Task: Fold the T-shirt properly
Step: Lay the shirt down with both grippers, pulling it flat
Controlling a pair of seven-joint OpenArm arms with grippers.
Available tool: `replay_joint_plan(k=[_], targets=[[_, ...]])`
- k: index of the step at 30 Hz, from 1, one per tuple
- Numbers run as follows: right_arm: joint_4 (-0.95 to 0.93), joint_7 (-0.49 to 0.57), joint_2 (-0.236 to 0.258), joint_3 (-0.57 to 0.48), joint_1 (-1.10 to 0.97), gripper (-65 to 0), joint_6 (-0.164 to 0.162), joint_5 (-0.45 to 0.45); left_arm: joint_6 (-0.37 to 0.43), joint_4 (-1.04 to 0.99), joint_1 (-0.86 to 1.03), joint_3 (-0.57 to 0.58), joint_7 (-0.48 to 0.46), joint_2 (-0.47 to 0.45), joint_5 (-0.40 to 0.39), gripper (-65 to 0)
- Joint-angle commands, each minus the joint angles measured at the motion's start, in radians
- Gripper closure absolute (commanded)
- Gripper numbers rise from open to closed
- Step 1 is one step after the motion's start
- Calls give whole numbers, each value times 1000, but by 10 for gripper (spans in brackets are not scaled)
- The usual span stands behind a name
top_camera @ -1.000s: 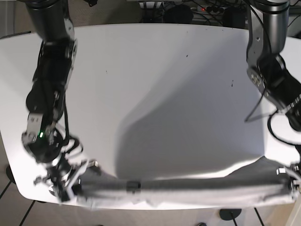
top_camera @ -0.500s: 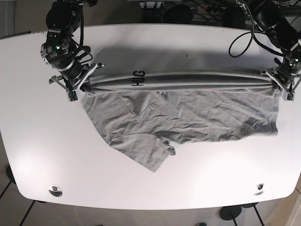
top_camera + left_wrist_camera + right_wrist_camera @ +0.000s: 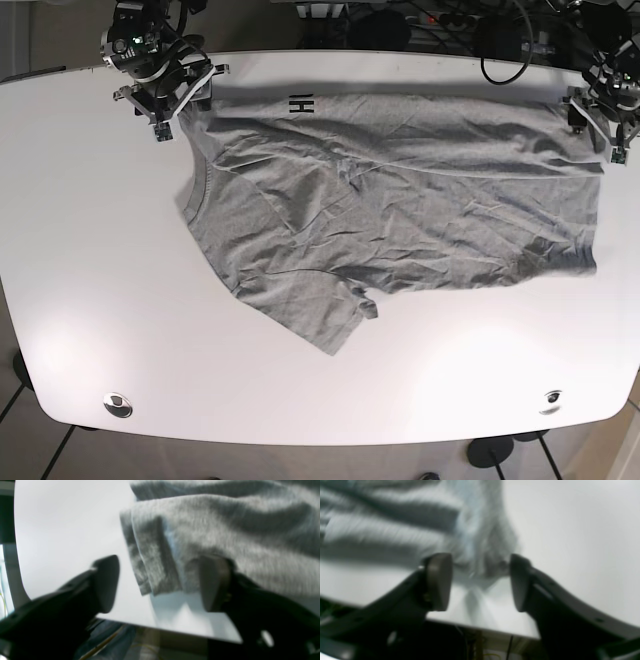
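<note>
From the base camera I see the grey T-shirt (image 3: 400,190) spread across the upper half of the white worktop (image 3: 100,300), reaching from the upper left nearly to the right edge. One sleeve (image 3: 320,310) sticks out toward the lower middle of the frame. Dark lettering (image 3: 297,105) sits near the shirt's top edge, left of centre.

My right hand (image 3: 165,90) is at the upper left corner of the frame, right at the shirt's top left corner. In its wrist camera the two fingers (image 3: 440,580) stand apart, with blurred grey cloth between them near the worktop's edge; I cannot tell whether they touch it.

My left hand (image 3: 605,110) is at the upper right, at the shirt's top right corner. In its wrist camera the fingers (image 3: 107,582) are spread wide; a folded hem (image 3: 150,555) of the shirt lies between them, and the right finger sits against the cloth while the left one is clear of it.
</note>
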Motion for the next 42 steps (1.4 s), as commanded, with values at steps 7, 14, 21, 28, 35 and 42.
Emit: replay_joint_plan(k=[7,14,21,28,35,42], targets=[[21,117,79,75,-81,-379,-4,383,6,143,39,-118,36,-21,-143,-492],[-4,113,59,67,1,-379,-7,257,6,152,39,-92,35,-21,-152,-489],[-86,119,5,-18,20,-379,-7,176,6,-49,37,-87,-56,-18,-151,-286],[-169,153,-4,-23,35,-143,-1,148,6,-124,36,-87,-65,-19,-79,-53],[-83,153,2,-8,-40,-22,-2,146,6,-60,73,-147,-61,-14,-80,0],[-62,151,2,87,-126,-27,2,146,6,-64,131,-159,-59,-13,-80,-15]])
